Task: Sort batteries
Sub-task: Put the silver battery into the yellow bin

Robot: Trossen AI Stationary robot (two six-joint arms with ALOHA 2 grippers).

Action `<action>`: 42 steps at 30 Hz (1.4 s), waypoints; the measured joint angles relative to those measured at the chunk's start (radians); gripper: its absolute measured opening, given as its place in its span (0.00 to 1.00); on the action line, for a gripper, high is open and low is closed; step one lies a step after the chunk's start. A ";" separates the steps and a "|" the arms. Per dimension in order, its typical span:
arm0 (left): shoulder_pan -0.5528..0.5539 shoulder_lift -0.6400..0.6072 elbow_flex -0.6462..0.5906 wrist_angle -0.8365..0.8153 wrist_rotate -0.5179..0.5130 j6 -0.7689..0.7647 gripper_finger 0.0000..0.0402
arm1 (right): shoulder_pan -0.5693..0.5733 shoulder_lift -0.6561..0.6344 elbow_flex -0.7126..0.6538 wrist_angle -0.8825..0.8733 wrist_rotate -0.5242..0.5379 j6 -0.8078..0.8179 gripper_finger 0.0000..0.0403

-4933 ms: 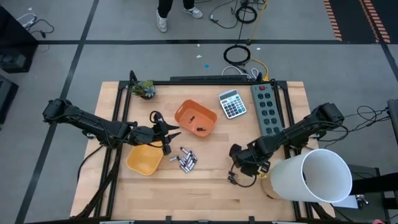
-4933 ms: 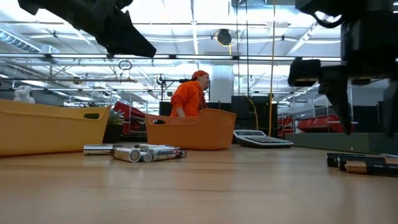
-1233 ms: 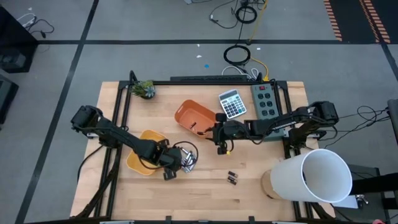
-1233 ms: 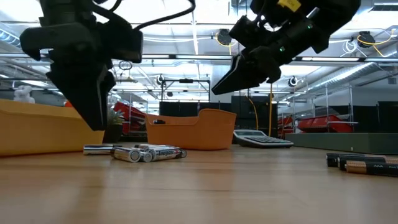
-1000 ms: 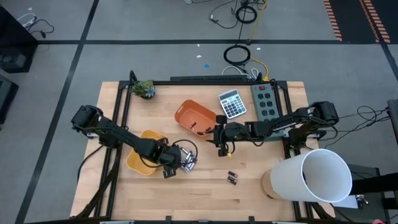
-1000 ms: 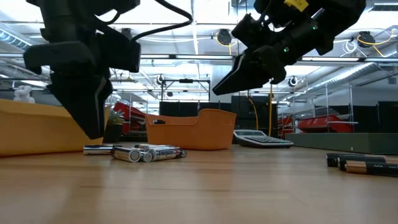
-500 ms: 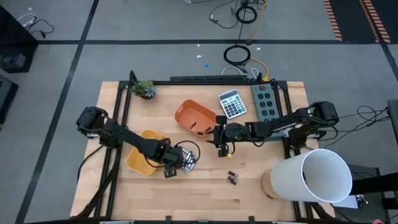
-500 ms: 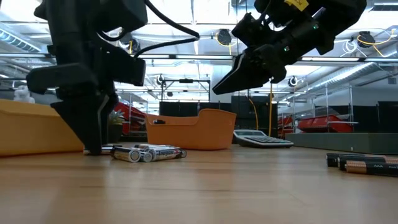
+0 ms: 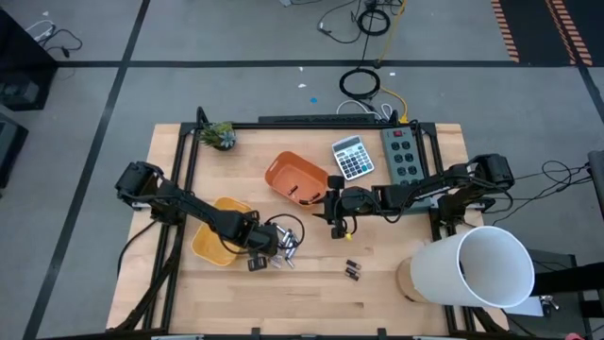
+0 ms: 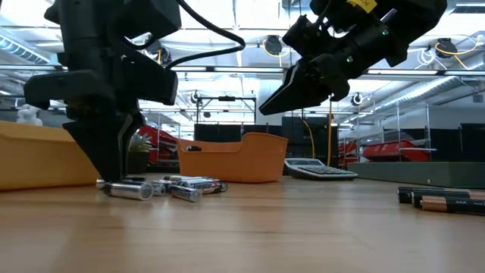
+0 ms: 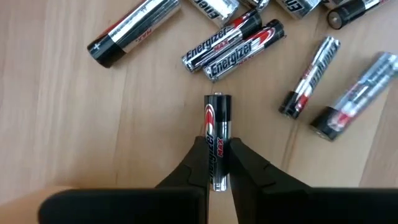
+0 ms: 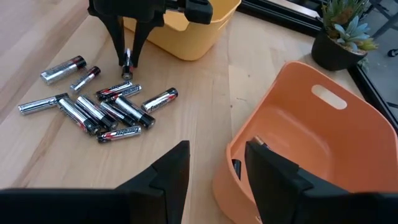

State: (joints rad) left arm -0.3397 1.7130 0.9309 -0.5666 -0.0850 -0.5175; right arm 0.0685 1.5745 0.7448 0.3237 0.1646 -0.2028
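Several silvery batteries [image 9: 286, 247] lie loose on the wood beside the yellow bin [image 9: 219, 241], and also show in the left wrist view [image 11: 236, 43] and the right wrist view [image 12: 106, 112]. My left gripper [image 9: 255, 257] stands over the pile's near-left edge, shut on one silver battery [image 11: 217, 124]. Three thin dark batteries [image 9: 352, 271] lie apart toward the right, also visible in the low view [image 10: 439, 199]. My right gripper [image 9: 332, 215] hovers open beside the orange bin [image 9: 297, 179], clear of the table [image 10: 292, 91]. The orange bin [image 12: 298, 143] has something dark inside. My left gripper pinches one silver battery between its two fingers [image 11: 242, 158], coming from above and pointing down. The fingers are on the half of it nearest the wrist [image 11: 217, 149], and its capped end [image 11: 215, 96] sticks out past them. In the low view it lies level at the table top [image 10: 129, 189].
A calculator [image 9: 352, 157] and a power strip [image 9: 404, 165] sit along the far right. A small potted plant [image 9: 220, 135] stands at the far-left corner. A big white roll [image 9: 481, 266] overhangs the near-right corner. Bare wood lies along the near edge.
My left gripper has come down onto the near-left edge of the battery pile until its fingertips reached the table. Some batteries have shifted: one now lies under the fingers, nearer the table's near edge, and another has rolled out of the cluster.
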 joint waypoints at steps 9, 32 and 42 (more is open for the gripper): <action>-0.023 -0.059 0.135 -0.139 -0.088 0.083 0.09 | 0.037 0.000 0.000 0.010 -0.009 -0.012 0.36; -0.239 -0.129 0.181 -0.713 0.038 -0.340 0.44 | 0.099 0.000 0.000 0.003 0.048 0.008 0.36; -0.330 -0.030 0.266 -0.296 -0.040 -0.133 0.44 | 0.089 0.000 0.000 -0.011 0.048 0.005 0.36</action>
State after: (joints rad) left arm -0.6700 1.6829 1.1967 -0.8626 -0.1249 -0.6503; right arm 0.1574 1.5745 0.7452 0.3126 0.2127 -0.1982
